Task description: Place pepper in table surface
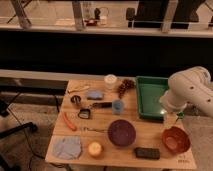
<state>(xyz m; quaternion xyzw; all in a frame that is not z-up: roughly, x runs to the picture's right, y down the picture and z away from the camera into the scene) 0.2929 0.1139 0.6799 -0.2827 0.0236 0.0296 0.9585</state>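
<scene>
The pepper, a slim orange-red curved piece, lies on the table surface near its left edge, with nothing touching it. My gripper hangs from the white arm at the right side, just above a red-brown bowl and beside the green tray. It is far from the pepper, with nothing visible between its fingers, which look open.
A purple bowl sits front centre, with a yellow ball, a blue cloth and a black block along the front edge. A white cup, a blue cup and small utensils fill the middle and back.
</scene>
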